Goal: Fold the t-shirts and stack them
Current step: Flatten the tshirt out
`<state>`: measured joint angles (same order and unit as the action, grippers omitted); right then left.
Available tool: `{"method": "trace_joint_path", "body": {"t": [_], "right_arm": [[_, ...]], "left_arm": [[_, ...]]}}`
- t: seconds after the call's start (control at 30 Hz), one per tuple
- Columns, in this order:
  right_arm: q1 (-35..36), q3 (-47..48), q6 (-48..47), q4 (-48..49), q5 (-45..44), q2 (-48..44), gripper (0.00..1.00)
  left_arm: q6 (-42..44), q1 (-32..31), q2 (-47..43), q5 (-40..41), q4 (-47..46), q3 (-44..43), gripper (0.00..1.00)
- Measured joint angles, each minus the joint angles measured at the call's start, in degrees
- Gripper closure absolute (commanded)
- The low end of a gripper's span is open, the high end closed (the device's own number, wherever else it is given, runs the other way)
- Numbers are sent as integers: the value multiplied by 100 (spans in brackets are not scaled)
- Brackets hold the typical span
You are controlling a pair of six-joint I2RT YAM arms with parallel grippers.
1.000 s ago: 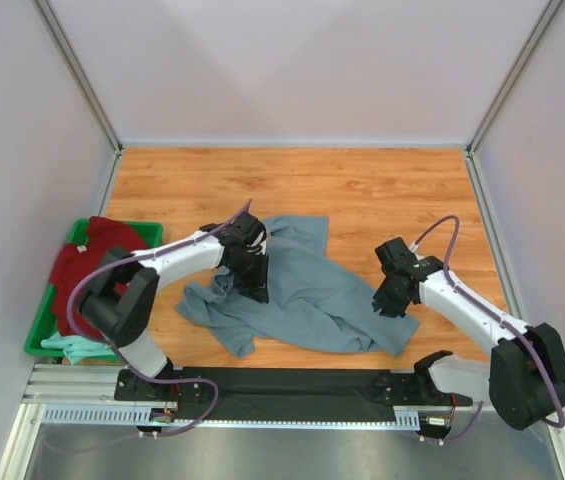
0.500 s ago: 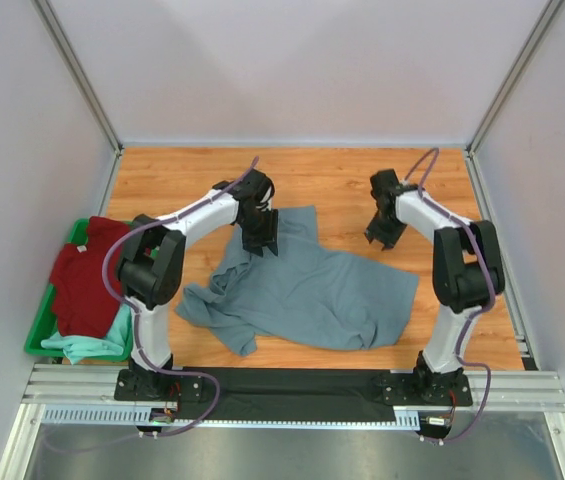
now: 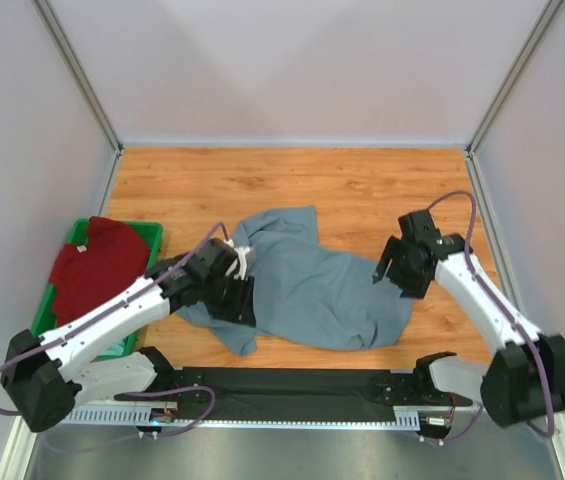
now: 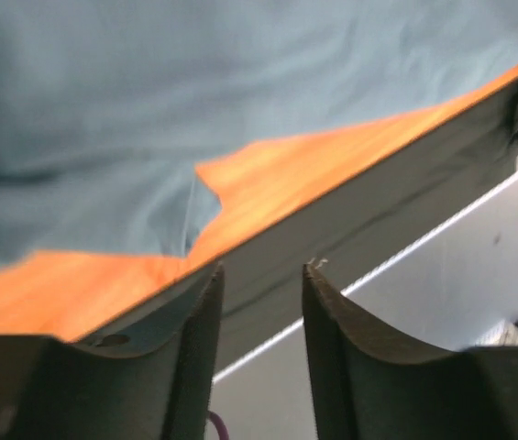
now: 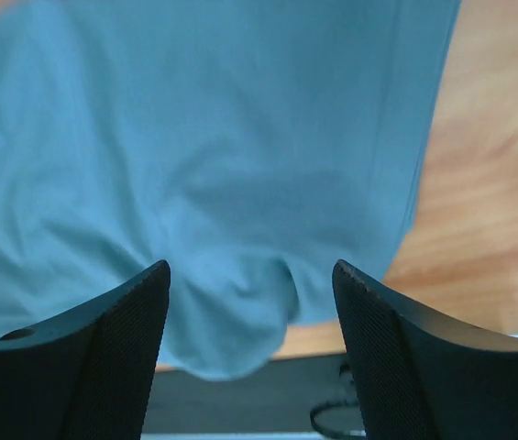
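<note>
A large slate grey-blue t-shirt lies crumpled and partly spread on the wooden table. My left gripper hovers over the shirt's left part. In the left wrist view its fingers stand apart with nothing between them, and the shirt lies beyond them. My right gripper is at the shirt's right edge. Seen from the right wrist, the right gripper is wide open above a fold of the shirt and holds nothing. A dark red t-shirt with a white neck label lies in the bin.
The green plastic bin sits off the table's left edge, and my left arm crosses its near end. The black base rail runs along the near edge. White walls enclose the table on three sides.
Both arms drew back from the far half of the table toward the near side. Both grippers opened, and the grey-blue shirt now lies released and flatter.
</note>
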<state>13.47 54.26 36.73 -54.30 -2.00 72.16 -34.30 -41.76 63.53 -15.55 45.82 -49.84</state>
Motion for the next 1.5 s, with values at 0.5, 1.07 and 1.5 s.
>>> {"method": "trace_joint_path", "body": {"t": [0.5,1.07,1.5], "right_arm": [[334,-2522,1115,-323,1167,-1860,27],[337,-2087,1316,-632,380,-1403,100],[-586,2621,-61,-1405,756,1416,66]], "left_arm": [[-890,-654,142,435,-345,1591,55],[-1233,-662,-894,1252,778,938,100],[164,-367,546,2549,2811,-2671,77]]}}
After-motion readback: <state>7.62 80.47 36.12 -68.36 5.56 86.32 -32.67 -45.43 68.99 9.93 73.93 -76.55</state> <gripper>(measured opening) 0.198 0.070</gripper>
